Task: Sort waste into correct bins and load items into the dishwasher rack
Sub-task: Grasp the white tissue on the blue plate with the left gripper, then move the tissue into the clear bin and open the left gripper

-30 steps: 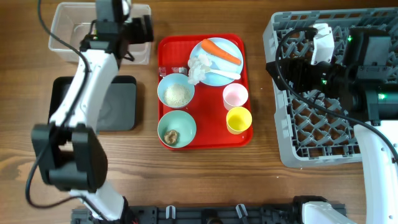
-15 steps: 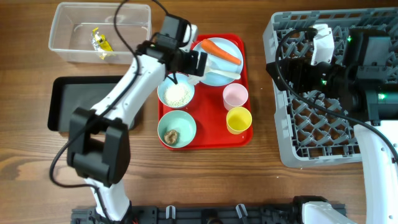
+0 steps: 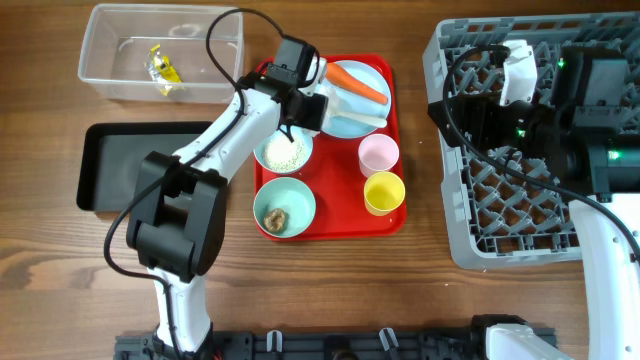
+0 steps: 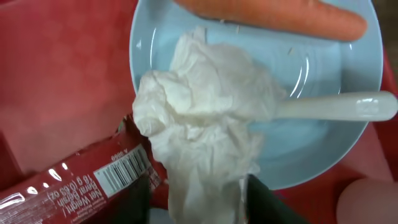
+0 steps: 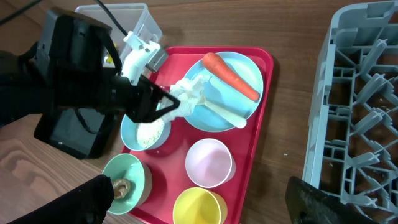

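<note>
On the light blue plate (image 4: 329, 81) lie an orange carrot (image 4: 273, 15), a white spoon (image 4: 336, 107) and a crumpled tissue (image 4: 205, 118). My left gripper (image 4: 196, 193) is closing on the tissue's lower end, one finger on each side. A red wrapper (image 4: 68, 186) lies beside it on the left. In the overhead view the left gripper (image 3: 312, 105) is at the plate's left edge. My right gripper (image 5: 205, 199) hangs open and empty by the dishwasher rack (image 3: 500, 230), to the right of the pink cup (image 5: 209, 163) and yellow cup (image 5: 199, 208).
The red serving tray (image 3: 330, 225) also carries a rice bowl (image 3: 283, 150) and a bowl with a brown lump (image 3: 284, 207). At the back left, the clear tub (image 3: 100, 40) holds a yellow wrapper (image 3: 162, 68). The black tray (image 3: 130, 165) lies in front of it.
My left arm has swung from the clear tub to the plate, leaving the yellow wrapper in the tub. Its jaws have narrowed onto the tissue. The right arm has not moved.
</note>
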### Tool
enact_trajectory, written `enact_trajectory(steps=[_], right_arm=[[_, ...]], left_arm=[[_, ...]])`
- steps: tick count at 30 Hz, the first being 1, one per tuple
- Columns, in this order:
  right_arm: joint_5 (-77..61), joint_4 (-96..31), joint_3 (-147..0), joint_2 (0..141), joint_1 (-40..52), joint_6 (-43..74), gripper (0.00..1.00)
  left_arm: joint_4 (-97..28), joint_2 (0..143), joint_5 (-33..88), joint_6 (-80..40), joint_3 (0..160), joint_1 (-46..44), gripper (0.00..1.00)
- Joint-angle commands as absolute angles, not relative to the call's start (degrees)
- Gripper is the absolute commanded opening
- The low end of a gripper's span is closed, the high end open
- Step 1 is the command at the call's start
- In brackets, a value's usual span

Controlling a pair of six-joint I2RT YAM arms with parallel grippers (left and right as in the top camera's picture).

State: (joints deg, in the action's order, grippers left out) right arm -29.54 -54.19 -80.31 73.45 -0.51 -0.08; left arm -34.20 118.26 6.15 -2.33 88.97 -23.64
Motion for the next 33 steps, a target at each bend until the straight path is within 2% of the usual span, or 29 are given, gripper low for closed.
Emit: enact_trajectory(steps=[1, 4, 5, 16, 24, 28, 33], right_arm=[[-28.93, -54.17, -80.55, 73.73, -0.16, -0.01, 0.91], [-28.93, -54.17, -80.55, 73.73, -0.19, -0.01, 0.91], [-28.93, -54.19, -80.55, 73.73, -0.19, -0.01, 0.91], [-28.95, -54.28, -80.55, 73.73, -0.16, 0.01, 0.91], [-28.93, -54.24, -80.55, 73.73, -0.19, 0.01, 0.91], [-28.95, -54.24, -80.55, 73.73, -0.16, 0.01, 0.91], [-28.95, -54.26, -80.55, 73.73, -0.16, 0.03, 0.91]], left_arm=[[-32.86, 118.65, 7.53, -2.39, 88.92, -23.9, 0.24], [-32.29, 118.65, 9.04, -2.39, 88.92, -24.03, 0.07], [-32.12, 118.65, 9.5, -2.39, 88.92, -24.1, 0.04], [-34.11, 112.66, 9.1, -5.89, 94.85, -21.8, 0.04], [-31.94, 106.67, -1.17, -7.92, 98.37, -9.76, 0.04], [-29.15, 108.9, -1.54, -7.75, 98.37, -2.76, 0.04], [-24.51, 112.79, -0.89, -7.75, 98.37, 1.76, 0.04]])
